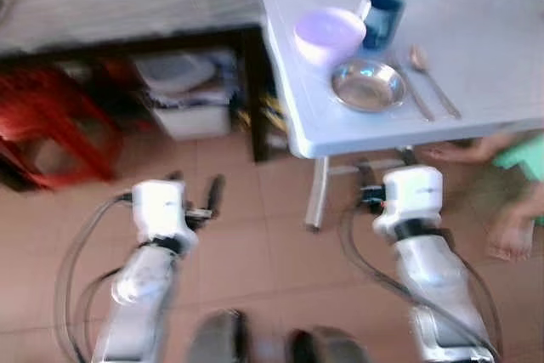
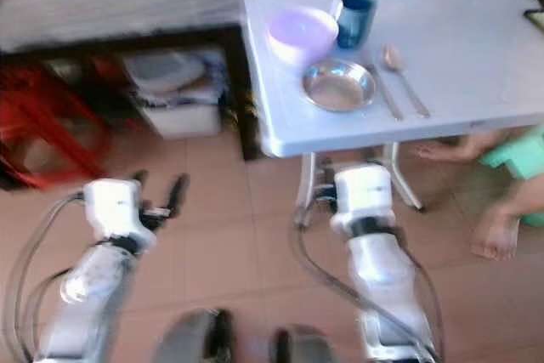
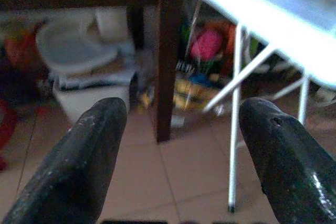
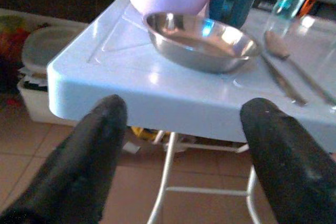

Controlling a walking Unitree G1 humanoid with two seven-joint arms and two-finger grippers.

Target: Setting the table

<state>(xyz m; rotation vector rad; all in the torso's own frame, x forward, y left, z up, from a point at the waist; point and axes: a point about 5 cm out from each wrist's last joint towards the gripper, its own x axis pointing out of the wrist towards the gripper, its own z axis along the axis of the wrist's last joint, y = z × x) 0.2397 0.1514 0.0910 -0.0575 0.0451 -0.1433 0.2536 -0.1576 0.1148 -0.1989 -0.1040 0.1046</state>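
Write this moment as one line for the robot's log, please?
stage: facing table | left gripper: open, empty, low | right gripper: open, empty, just above table height | set: purple bowl, steel bowl, blue mug, spoon

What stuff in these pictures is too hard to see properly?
- Blue mug: contents hidden by its own wall in the eye views.
- Person's foot: the rest is cut off by the right edge.
- Clutter under the table: too blurred to name in the left wrist view.
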